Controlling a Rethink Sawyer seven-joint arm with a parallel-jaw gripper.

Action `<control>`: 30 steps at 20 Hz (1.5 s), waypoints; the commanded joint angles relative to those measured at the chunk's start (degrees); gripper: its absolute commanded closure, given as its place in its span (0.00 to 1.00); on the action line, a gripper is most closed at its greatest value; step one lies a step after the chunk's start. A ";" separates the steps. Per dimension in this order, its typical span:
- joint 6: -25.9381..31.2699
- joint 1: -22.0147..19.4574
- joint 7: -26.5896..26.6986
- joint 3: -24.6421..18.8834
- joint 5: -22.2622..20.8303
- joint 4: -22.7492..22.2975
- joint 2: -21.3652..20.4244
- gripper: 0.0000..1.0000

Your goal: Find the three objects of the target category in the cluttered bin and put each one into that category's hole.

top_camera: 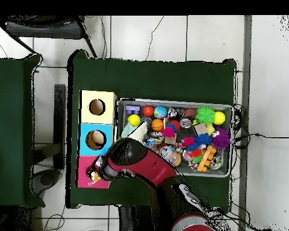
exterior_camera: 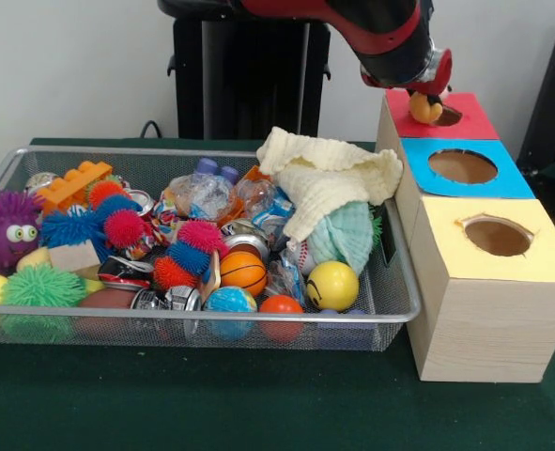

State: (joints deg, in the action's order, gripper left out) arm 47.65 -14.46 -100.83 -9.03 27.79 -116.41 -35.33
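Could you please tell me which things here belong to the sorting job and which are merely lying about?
Job: wire bin, red-surround hole, hand with a yellow object at that hole.
Lying about: blue-surround hole, yellow-surround hole, cream cloth.

Red and black arm (exterior_camera: 390, 33), rounded casing

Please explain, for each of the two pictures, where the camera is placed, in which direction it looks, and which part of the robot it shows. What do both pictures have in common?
Front view: across the table, facing the robot; it shows the wire bin, three boxes, the arm coming down over the red hole, and its gripper with a yellow object.
Overhead view: above the table, looking straight down, base at bottom; the arm reaches over the bin to the red box.
Shared: bin, three boxes, red hole, arm; the sides are mirrored.
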 commanded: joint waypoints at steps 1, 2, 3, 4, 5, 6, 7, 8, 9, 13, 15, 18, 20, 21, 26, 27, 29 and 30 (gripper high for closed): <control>11.76 1.36 -16.19 0.71 -2.83 9.20 3.73 1.00; 13.42 1.61 -16.78 0.84 -3.08 9.85 3.92 1.00; 15.48 1.83 -17.47 1.04 -3.46 10.41 3.96 1.00; 17.11 2.05 -17.87 1.25 -3.89 11.10 4.21 1.00; 18.42 2.12 -18.03 1.51 -4.34 11.90 4.87 1.00; 19.63 2.24 -18.27 1.67 -4.59 12.34 5.28 1.00; 18.87 2.18 -17.42 1.85 -4.67 12.84 6.05 1.00; 17.72 2.18 -16.58 1.88 -4.47 12.93 6.70 1.00; 16.88 2.18 -15.97 1.85 -4.25 12.81 7.15 1.00; 12.46 2.20 -13.36 1.41 -2.93 12.17 9.08 1.00; 9.98 2.26 -12.37 1.06 -2.15 11.89 10.21 1.00; 6.96 2.37 -11.33 0.56 -1.23 11.63 11.60 1.00; 5.61 2.46 -11.08 0.22 -0.65 11.52 12.06 1.00; 5.53 2.52 -11.15 0.20 -0.71 12.02 12.31 1.00; 6.31 2.90 -11.59 0.38 -1.52 14.32 14.33 1.00; 7.02 2.89 -11.80 0.48 -1.73 15.46 14.96 1.00; 7.30 2.96 -11.84 0.50 -1.81 16.33 15.62 1.00; 7.67 2.98 -11.96 0.58 -1.93 16.86 15.83 1.00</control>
State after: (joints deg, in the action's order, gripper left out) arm 62.46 -11.79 -102.75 -7.88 25.10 -108.45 -25.74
